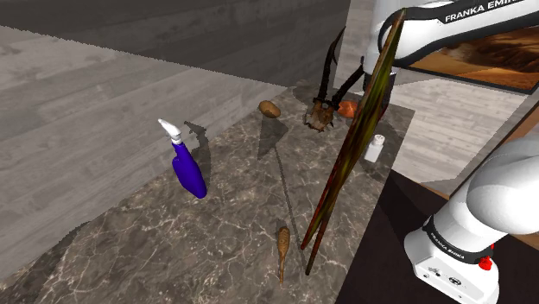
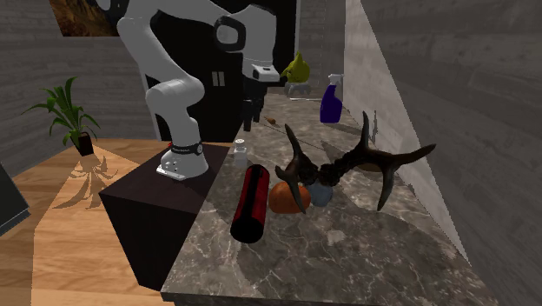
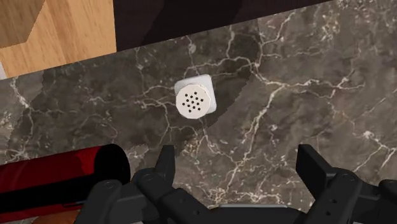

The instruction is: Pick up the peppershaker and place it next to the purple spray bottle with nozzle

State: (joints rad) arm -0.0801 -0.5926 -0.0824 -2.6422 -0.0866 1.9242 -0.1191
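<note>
The peppershaker (image 3: 196,98) is a small white shaker with a ring of holes in its top. It stands upright on the dark marble counter near the edge by the stand (image 1: 374,148). My black gripper (image 3: 236,167) hangs above it, open, with both fingers apart and nothing between them. In the second exterior view the gripper (image 2: 250,122) points down a little above the shaker (image 2: 240,153). The purple spray bottle (image 1: 187,168) with a white nozzle stands far across the counter (image 2: 331,103).
A red cylinder (image 2: 250,204) lies close beside the shaker, toward the antlers (image 2: 347,169) and an orange object (image 2: 282,198). A long green-red stick (image 1: 345,164), a brown club (image 1: 282,246) and a brown lump (image 1: 270,109) also rest on the counter. The counter's edge (image 3: 76,63) runs just past the shaker.
</note>
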